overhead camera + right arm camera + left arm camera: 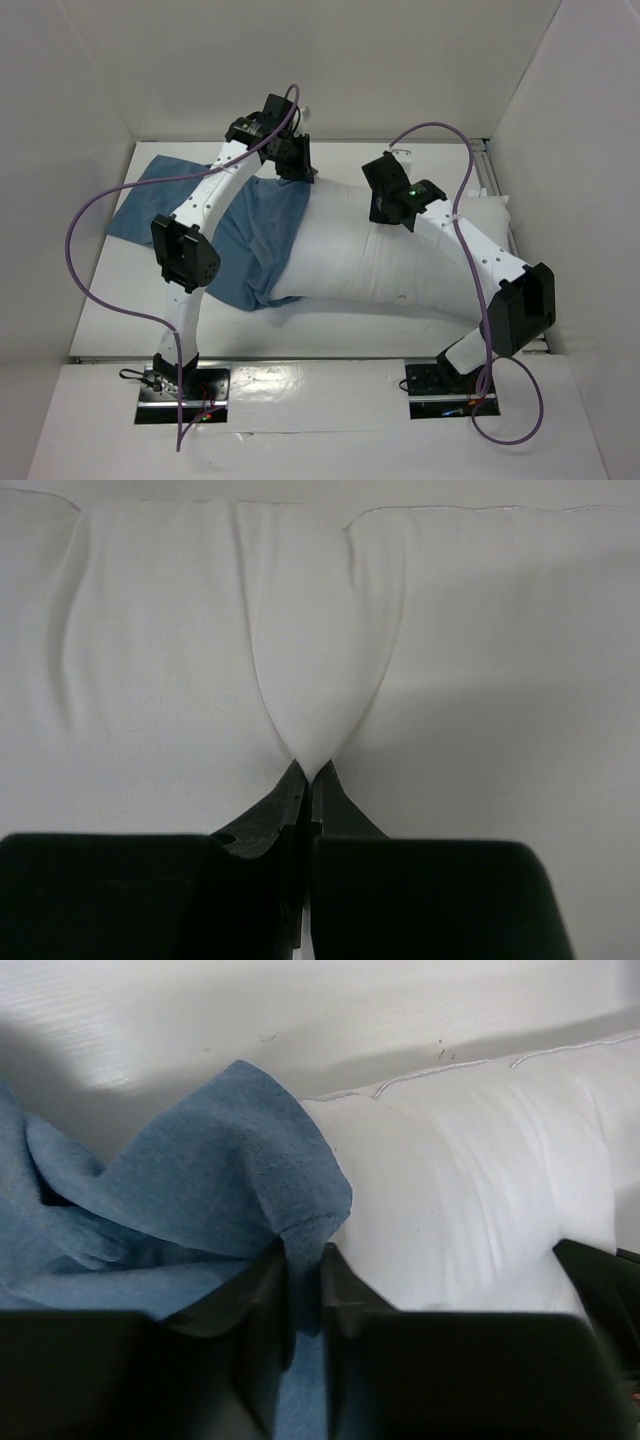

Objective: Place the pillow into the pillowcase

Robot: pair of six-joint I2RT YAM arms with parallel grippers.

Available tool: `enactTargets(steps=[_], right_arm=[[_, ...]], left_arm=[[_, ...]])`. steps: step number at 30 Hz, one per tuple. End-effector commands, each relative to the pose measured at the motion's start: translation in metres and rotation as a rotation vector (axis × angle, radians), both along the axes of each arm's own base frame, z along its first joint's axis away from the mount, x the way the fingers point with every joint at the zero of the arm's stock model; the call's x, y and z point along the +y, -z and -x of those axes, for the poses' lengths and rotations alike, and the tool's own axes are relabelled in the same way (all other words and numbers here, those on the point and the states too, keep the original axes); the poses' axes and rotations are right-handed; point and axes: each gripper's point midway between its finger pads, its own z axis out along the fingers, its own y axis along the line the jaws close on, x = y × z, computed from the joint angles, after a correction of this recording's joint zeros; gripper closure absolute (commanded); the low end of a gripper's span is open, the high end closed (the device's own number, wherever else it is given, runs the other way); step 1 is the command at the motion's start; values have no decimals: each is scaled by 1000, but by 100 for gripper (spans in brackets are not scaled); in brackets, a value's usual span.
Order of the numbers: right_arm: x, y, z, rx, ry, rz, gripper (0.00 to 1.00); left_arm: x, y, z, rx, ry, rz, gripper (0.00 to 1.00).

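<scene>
Left claw (305, 1257) astride fold of pillowcase (200, 1180), pillow (470, 1180) just beside.

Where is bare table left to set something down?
Bare table lies near-left, between pillowcase and near edge, thinning to a strip before the pillow. The far middle is crowded by the left gripper and right gripper.

From my station I see a white surface (110, 320), bare along its near edge and left side. The white pillow (380, 265) lies lengthwise across it, toward the right. The blue pillowcase (255, 240) lies wrinkled on the left. Its right part overlaps the pillow's left end, and its far-left corner is flat on the surface.
</scene>
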Motion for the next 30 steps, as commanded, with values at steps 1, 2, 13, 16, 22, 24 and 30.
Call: enactTargets(steps=[1,2,13,16,22,24,30], right_arm=[[8,-4,8,-5,-22,-29,100],[8,-4,8,-5,-22,-29,100],[11,-4,9,-5,-31,-29,100],[12,-8,8,-13,-31,-33,100],[12,-8,8,-13,-31,-33,100],[13,-11,6,-21,-32,-38,100],[13,-8,6,-13,-38,-27,100]], left_arm=[[-11,-45,11,-75,32,86,74],[-10,-45,10,-74,18,84,78],[0,-96,11,-196,-24,136,61],[-6,-97,17,-181,12,166,75],[-10,-82,12,-144,10,162,89],[-6,-69,12,-140,-3,101,59],[3,-37,25,-146,-25,-129,34]])
